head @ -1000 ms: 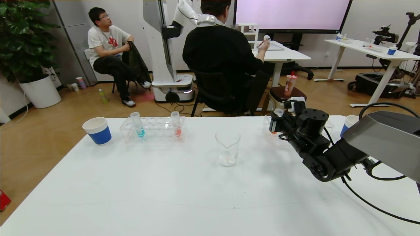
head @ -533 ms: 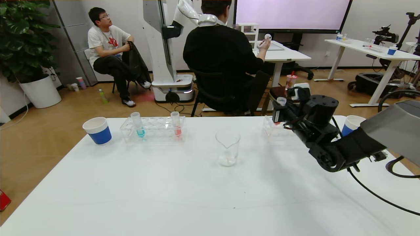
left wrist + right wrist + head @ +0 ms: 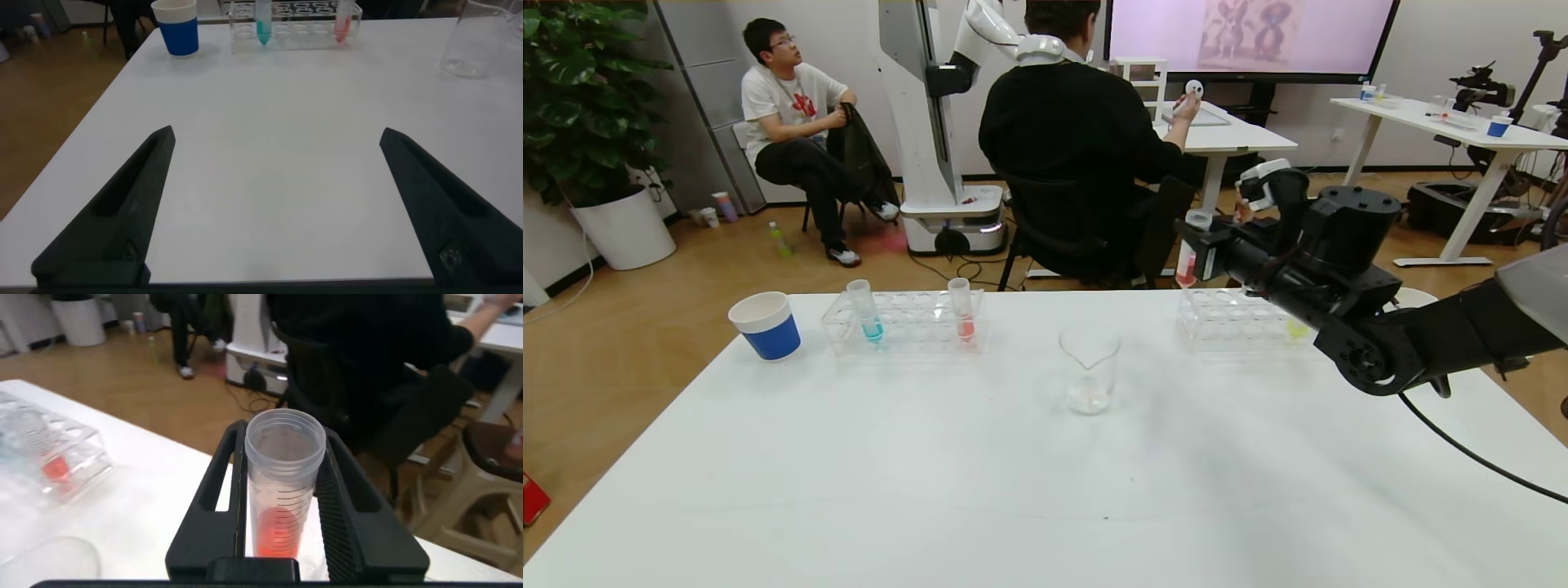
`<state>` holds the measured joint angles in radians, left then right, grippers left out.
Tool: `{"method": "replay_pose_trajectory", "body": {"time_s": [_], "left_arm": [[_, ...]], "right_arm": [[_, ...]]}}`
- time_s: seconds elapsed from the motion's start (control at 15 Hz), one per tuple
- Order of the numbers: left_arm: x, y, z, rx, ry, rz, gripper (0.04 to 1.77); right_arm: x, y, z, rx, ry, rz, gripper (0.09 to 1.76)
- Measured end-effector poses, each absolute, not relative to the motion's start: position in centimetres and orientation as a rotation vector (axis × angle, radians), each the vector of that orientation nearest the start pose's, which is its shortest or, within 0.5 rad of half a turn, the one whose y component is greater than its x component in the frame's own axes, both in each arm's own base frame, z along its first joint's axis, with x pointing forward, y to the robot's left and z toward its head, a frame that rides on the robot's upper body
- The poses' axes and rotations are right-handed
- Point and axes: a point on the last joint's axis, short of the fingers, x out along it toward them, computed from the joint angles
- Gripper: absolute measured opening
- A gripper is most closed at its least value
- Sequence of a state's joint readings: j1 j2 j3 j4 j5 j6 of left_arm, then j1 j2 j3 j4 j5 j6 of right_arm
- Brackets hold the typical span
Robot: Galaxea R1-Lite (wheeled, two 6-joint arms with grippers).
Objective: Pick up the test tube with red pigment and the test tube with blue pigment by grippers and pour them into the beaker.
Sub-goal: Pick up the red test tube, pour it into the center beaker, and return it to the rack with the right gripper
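Note:
My right gripper [image 3: 1194, 255] is shut on the test tube with red pigment [image 3: 1187, 263], held upright in the air above the near-left end of the right clear rack [image 3: 1233, 322]. In the right wrist view the tube [image 3: 282, 498] sits between the black fingers [image 3: 347, 506] with orange-red liquid at its bottom. The test tube with blue pigment [image 3: 869, 318] stands in the left rack [image 3: 907, 336]. The empty glass beaker [image 3: 1089, 367] stands mid-table between the racks. My left gripper [image 3: 276, 132] is open and empty over the near table, out of the head view.
A paler pink-red tube [image 3: 963, 314] stands in the left rack. A yellow-green tube [image 3: 1296, 328] sits in the right rack, partly behind my right arm. A blue-and-white paper cup [image 3: 765, 325] stands at the far left. People and furniture are beyond the table's far edge.
My right gripper has risen with the red tube, lifting it out of the right rack. The left rack, beaker and cup have not moved.

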<state>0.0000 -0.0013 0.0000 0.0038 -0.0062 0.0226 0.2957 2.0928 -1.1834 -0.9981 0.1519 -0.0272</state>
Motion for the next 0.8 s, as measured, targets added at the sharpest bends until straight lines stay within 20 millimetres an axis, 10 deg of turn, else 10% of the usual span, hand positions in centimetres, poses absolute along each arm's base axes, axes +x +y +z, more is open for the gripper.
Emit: {"method": "replay_pose_trajectory", "body": {"time_s": [0.8], "left_arm": [[-2.3,0.0,7.5,0.023,0.002,-0.006,1.75]], "right_arm": [[38.4,16.4,14.9,-0.594,-0.486,0.827,0.52]]}}
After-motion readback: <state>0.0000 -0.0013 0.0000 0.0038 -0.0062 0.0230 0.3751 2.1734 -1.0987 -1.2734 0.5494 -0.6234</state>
